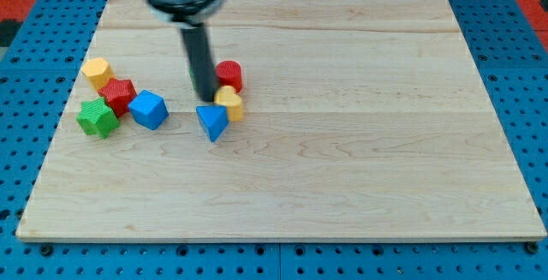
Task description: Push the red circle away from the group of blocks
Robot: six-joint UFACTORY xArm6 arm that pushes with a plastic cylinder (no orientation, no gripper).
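Observation:
The red circle (229, 75) lies left of the board's middle, near the view's top. It touches a small yellow block (229, 104) just below it. A blue triangular block (211, 122) sits below and left of the yellow one. My tip (205, 100) stands just left of the red circle and the yellow block, above the blue triangular block. The rod hides part of the red circle's left side.
A second cluster lies at the view's left: a yellow hexagonal block (98, 72), a red star-like block (118, 95), a green star-like block (98, 118) and a blue cube-like block (149, 110). The wooden board (360, 143) rests on a blue pegboard.

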